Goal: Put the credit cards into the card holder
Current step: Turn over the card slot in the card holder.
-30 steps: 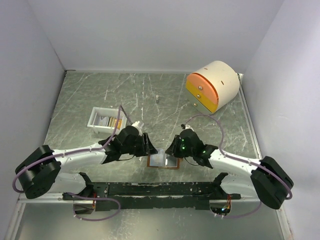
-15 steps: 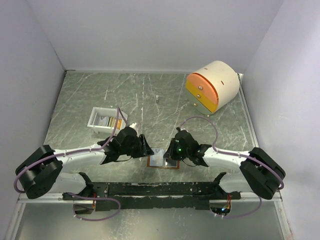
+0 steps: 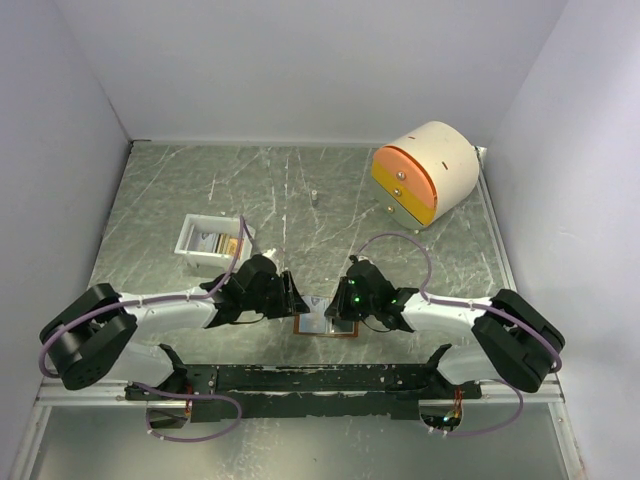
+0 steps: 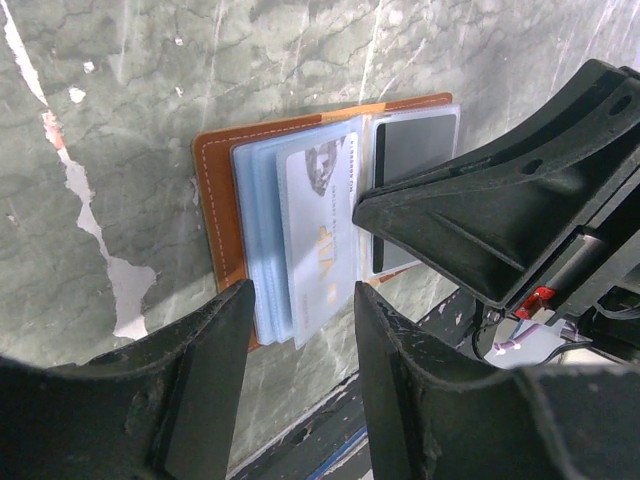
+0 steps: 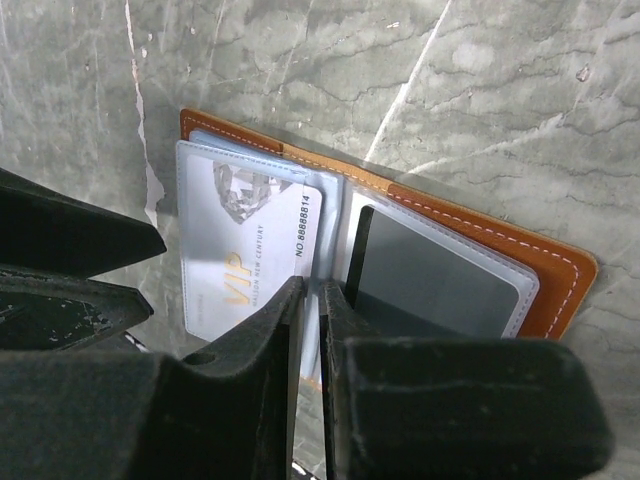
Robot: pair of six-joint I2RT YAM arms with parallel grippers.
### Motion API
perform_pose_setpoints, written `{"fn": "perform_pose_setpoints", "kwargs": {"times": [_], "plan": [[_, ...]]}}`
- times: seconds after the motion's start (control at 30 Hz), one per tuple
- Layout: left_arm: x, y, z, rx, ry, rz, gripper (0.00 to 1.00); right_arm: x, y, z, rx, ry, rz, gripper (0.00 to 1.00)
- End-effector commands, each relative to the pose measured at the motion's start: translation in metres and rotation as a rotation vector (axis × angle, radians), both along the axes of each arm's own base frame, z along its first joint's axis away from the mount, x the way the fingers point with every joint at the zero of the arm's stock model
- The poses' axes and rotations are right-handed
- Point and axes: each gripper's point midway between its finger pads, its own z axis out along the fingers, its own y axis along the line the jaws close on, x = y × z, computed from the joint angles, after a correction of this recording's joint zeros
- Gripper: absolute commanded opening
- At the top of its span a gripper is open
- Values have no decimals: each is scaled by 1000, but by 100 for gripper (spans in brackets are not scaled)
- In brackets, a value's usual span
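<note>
L gripper (image 4: pixel 300 305) half open astride silver card (image 4: pixel 320 240), lower centre. R gripper (image 5: pixel 312 292) fingers nearly together, can't tell if pinching. Card thin, stiff, slick: I'd pinch exposed long edge. Card holder (image 4: pixel 215 200) light, prob slides.

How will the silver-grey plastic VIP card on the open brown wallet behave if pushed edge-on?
The silver-grey plastic VIP card lies flat with straight edges, so it is probably stiff enough to push edge-on. Its smooth face may slip in a pinch. The thin brown leather-look wallet looks light; it may slide along unless pinned.
</note>
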Motion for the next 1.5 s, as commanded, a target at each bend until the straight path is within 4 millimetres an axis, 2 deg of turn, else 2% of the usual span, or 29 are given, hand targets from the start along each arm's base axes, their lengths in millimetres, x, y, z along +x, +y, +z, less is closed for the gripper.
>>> {"fn": "perform_pose_setpoints", "kwargs": {"times": [0.0, 0.33, 0.67, 1.07, 1.47], "plan": [[1, -8, 4, -52, -6, -18, 56, -1, 1, -3, -17, 4, 0, 11], [-1, -14, -1, -87, 9, -29, 56, -3, 1, -7, -22, 16, 2, 10], [-1, -20, 3, -124, 7, -42, 56, -5, 2, -9, -16, 20, 5, 10], [0, -29, 19, -165, -11, -67, 54, -3, 4, -5, -15, 7, 7, 10], [3, -34, 33, -176, -41, -91, 54, 9, -4, 16, -29, -71, -36, 23]]}}
